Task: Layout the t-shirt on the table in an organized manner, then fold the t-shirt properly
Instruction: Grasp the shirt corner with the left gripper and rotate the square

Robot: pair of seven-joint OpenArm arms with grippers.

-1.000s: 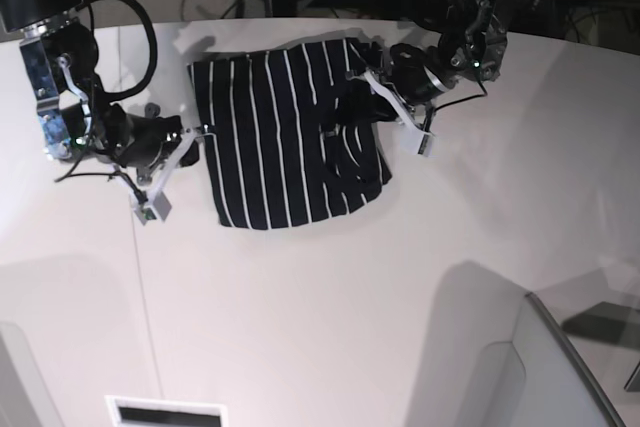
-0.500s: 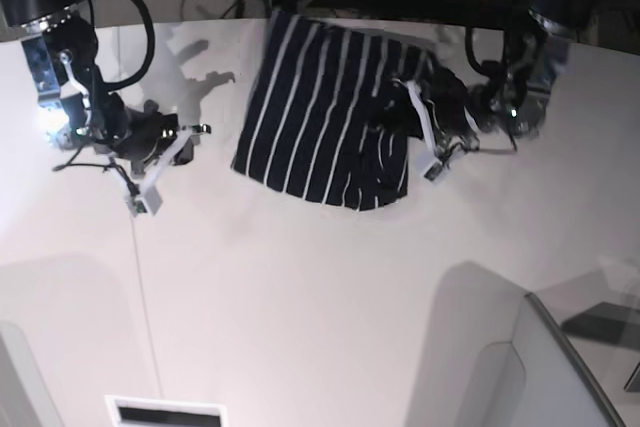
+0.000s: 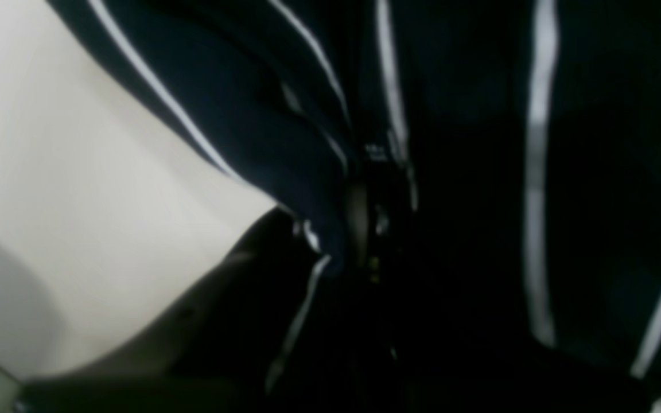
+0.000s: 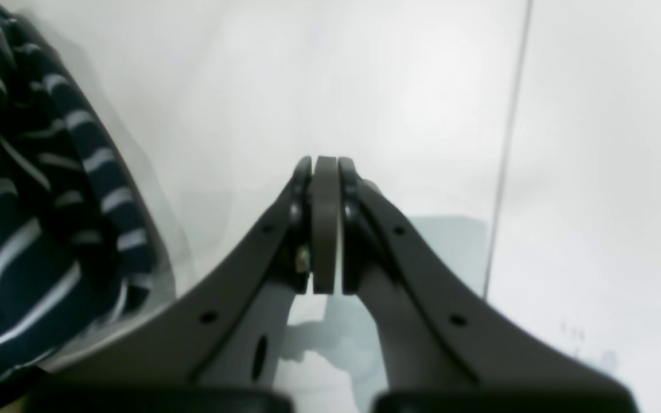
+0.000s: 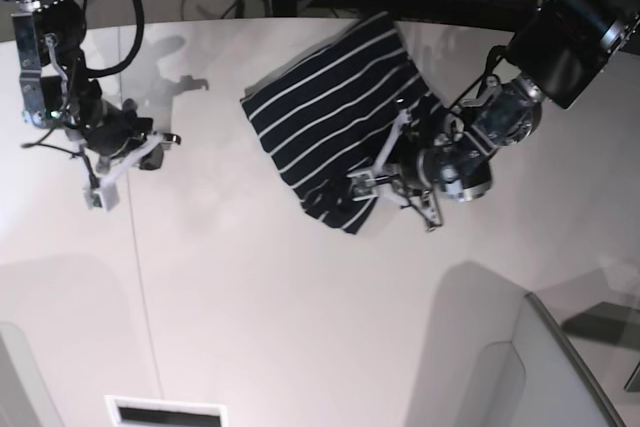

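Dark folds of the navy, white-striped soft fabric t-shirt (image 3: 284, 143) are burying the left gripper (image 3: 365, 229) in its blurred wrist view (its fingertips are not showing). In the right wrist view the frame's left edge is cutting the same shirt off.

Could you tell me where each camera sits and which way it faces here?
Base: high above, looking down on the table, the t-shirt and both arms.
Left wrist: on the left arm, pressed close against the t-shirt; its left gripper is lost in dark fabric.
Right wrist: on the right arm, facing along the shut right gripper.
All views share the t-shirt and table.
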